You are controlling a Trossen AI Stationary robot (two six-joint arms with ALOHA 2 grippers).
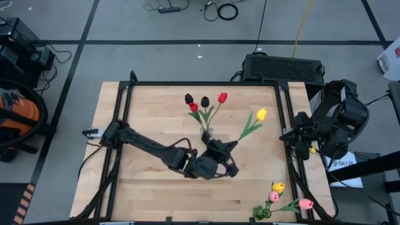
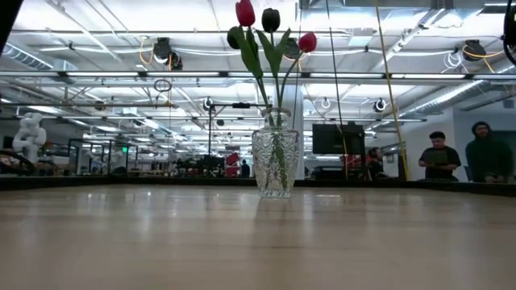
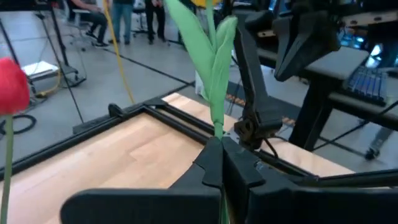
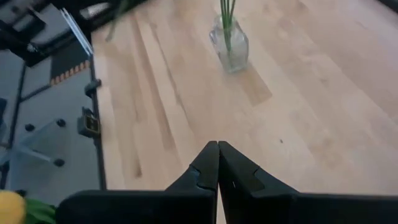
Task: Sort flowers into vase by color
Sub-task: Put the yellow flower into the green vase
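A clear glass vase point(image 1: 206, 135) point(image 2: 276, 165) stands mid-table with red and black flowers point(image 1: 205, 103) point(image 2: 271, 19) in it. My left gripper point(image 1: 229, 146) point(image 3: 219, 142), just right of the vase and above the table, is shut on a yellow flower point(image 1: 261, 114), whose green leaves point(image 3: 214, 56) rise past the fingers. My right gripper point(image 1: 290, 134) point(image 4: 217, 148) hangs shut with nothing between its fingers over the table's right edge, pointing at the vase point(image 4: 230, 43). My left gripper pinches the yellow flower's thin green stem point(image 3: 218, 129), below its leaves, between the two fingertips. The fingers come nearly level from the near left. The stem runs on past them, slanting up toward the far right, with the flower lifted clear of the table.
One yellow point(image 1: 278, 187) and two pink flowers point(image 1: 305, 204) lie at the table's near right corner. A black frame point(image 1: 284, 112) rims the table. A small yellow fitting shows beside my right arm. People stand in the room beyond.
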